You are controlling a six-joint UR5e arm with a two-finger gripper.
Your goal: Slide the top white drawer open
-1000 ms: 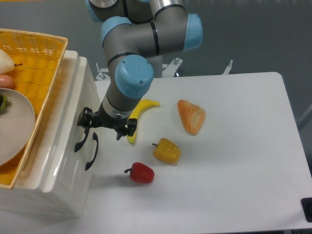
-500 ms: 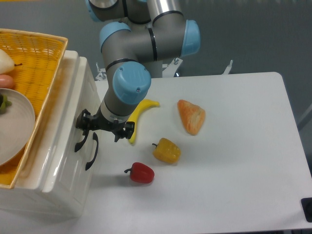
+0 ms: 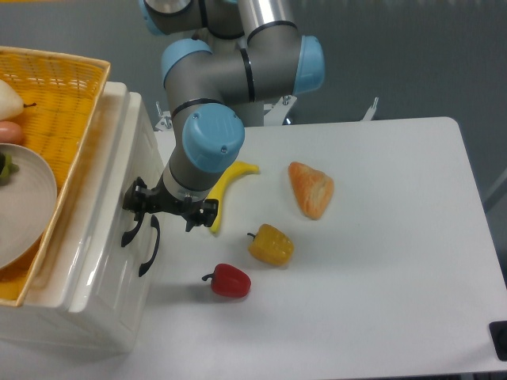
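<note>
The top white drawer [image 3: 109, 237] is the upper front of the white cabinet at the left, and it looks closed. Its black loop handle [image 3: 129, 228] curves out just under my gripper [image 3: 166, 207]. The gripper hangs in front of the cabinet with its fingers spread wide, so it is open. Its left fingertip [image 3: 136, 196] is at the upper end of that handle; whether it touches is unclear. The other fingertip [image 3: 200, 215] is out over the table. Nothing is held between them.
The lower drawer's black handle [image 3: 149, 247] sits just right of the top one. A yellow wicker basket [image 3: 71, 95] with a white plate [image 3: 24, 198] rests on the cabinet. On the table lie a banana [image 3: 231, 176], a bread piece [image 3: 311, 188], a yellow pepper [image 3: 271, 245] and a red pepper [image 3: 230, 280].
The gripper has shifted slightly left and down toward the top handle; in the last half second it has hardly moved. The drawer has not moved.
</note>
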